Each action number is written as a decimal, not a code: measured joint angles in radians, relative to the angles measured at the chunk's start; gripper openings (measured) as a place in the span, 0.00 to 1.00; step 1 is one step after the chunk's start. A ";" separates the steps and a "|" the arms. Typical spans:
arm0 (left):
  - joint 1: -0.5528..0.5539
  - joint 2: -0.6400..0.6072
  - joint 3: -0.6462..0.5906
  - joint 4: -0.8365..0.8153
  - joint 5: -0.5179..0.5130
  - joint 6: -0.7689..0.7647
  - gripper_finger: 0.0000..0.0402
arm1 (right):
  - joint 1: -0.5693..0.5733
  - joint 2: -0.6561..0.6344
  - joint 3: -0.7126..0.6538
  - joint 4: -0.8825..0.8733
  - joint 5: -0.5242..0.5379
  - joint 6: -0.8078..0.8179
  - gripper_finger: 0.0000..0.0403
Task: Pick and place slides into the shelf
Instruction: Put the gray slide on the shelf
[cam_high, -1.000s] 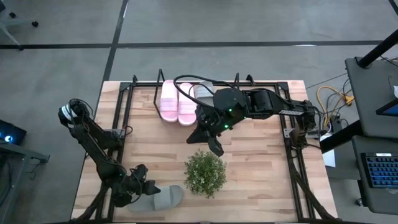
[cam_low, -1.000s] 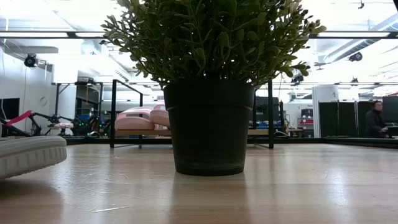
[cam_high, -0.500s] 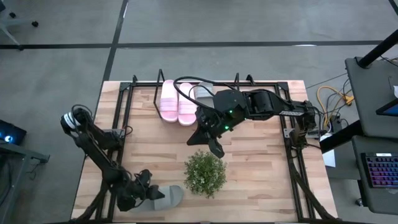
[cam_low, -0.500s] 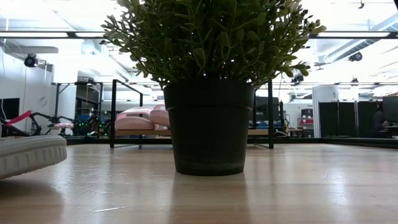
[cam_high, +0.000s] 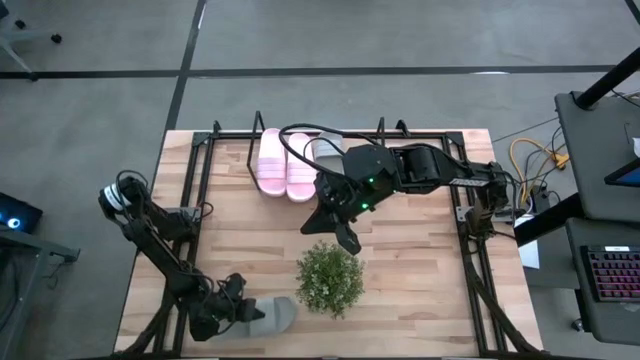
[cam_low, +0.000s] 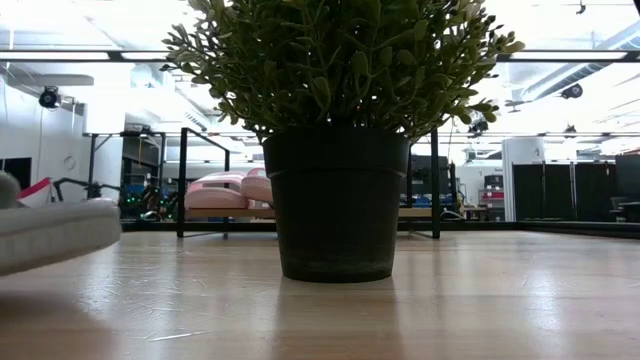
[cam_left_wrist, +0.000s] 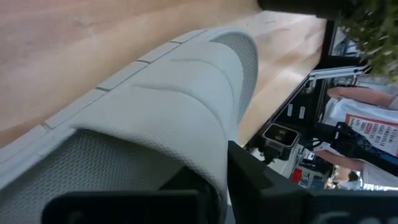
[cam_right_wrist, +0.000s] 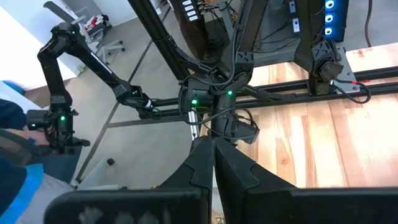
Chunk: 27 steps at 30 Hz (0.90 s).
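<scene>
Left tool clenched on grey textured foam slide, seemingly tilted off tabletop; right tool closed, empty.

**Four cameras, one surface**

The high view is looking straight down, taking in the whole surface and both arms. The low view is sitting at board level, facing across into the room, with the plant filling it up close; overhead is catching that same plant too. The left wrist camera is pressing right in on a grey slide, which the low view is sharing at its edge. The right wrist camera is peering past its own gripper toward the floor.
</scene>
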 joint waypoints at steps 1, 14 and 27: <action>0.000 -0.001 0.000 0.000 -0.008 0.001 0.02 | 0.000 0.000 0.000 0.000 0.000 0.000 0.02; 0.000 -0.081 -0.002 0.034 -0.136 0.087 0.00 | 0.006 -0.008 0.000 -0.002 0.074 -0.041 0.02; 0.074 -0.324 -0.005 -0.010 -0.247 0.391 0.00 | 0.004 -0.101 -0.001 -0.002 0.239 -0.034 0.02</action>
